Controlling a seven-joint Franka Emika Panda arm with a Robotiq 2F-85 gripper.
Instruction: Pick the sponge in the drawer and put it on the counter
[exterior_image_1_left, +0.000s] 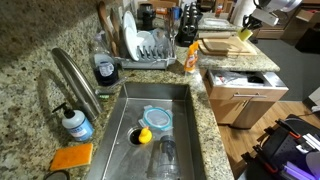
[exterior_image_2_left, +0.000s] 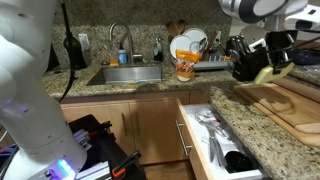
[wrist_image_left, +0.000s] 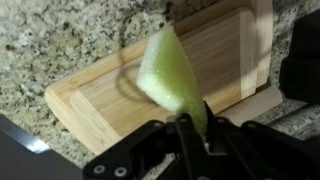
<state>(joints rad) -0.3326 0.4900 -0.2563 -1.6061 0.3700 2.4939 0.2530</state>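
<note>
My gripper (wrist_image_left: 190, 125) is shut on the sponge (wrist_image_left: 170, 70), a small yellow-green block pinched and squeezed between the fingers. It hangs above a wooden cutting board (wrist_image_left: 100, 100) that lies on the speckled granite counter (wrist_image_left: 60, 40). In both exterior views the gripper (exterior_image_1_left: 252, 22) (exterior_image_2_left: 262, 55) holds the sponge (exterior_image_1_left: 245, 35) (exterior_image_2_left: 265, 76) in the air over the board (exterior_image_1_left: 225, 45) (exterior_image_2_left: 285, 100). The light wooden drawer (exterior_image_1_left: 240, 85) (exterior_image_2_left: 215, 140) stands pulled open below the counter edge, with utensils inside.
The steel sink (exterior_image_1_left: 170, 100) holds a round yellow object (exterior_image_1_left: 144, 135) and a glass. A flat orange sponge (exterior_image_1_left: 72, 157), a soap bottle (exterior_image_1_left: 77, 125), a faucet (exterior_image_1_left: 75, 75), a dish rack (exterior_image_1_left: 150, 45) and an orange bottle (exterior_image_1_left: 189, 57) stand around it.
</note>
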